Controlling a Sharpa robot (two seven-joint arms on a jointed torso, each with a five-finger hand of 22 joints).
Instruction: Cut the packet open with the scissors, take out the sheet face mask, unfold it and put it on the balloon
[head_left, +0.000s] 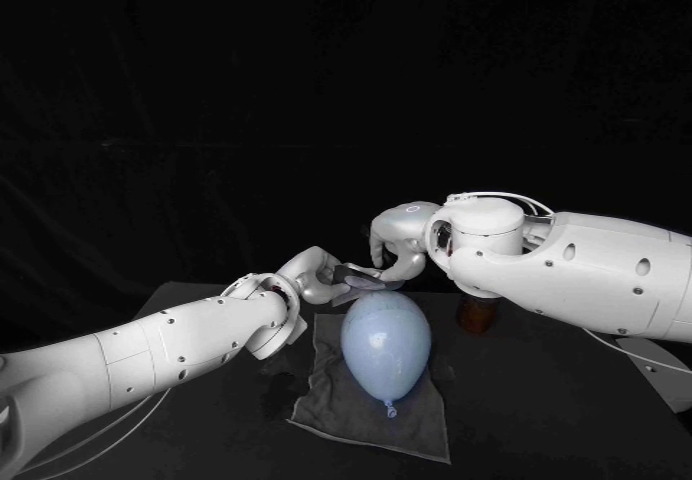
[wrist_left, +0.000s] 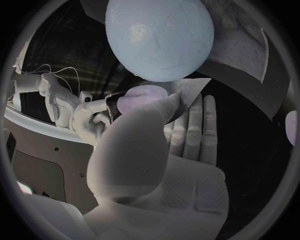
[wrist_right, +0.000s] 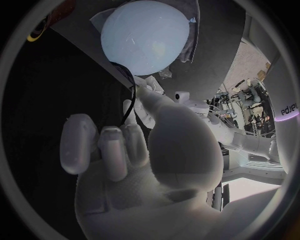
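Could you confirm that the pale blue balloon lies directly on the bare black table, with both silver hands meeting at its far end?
Not quite: in the head view the pale blue oval balloon lies on a grey cloth spread over the black table. The left hand and right hand do meet at its far end.

Dark rotated lettering, reading roughly "sharpa", on white robot casing (wrist_right: 285, 108)

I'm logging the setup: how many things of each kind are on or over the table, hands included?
balloon: 1
grey cloth: 1
pale sheet: 1
brown object: 1
hands: 2, left hand and right hand
Total: 6
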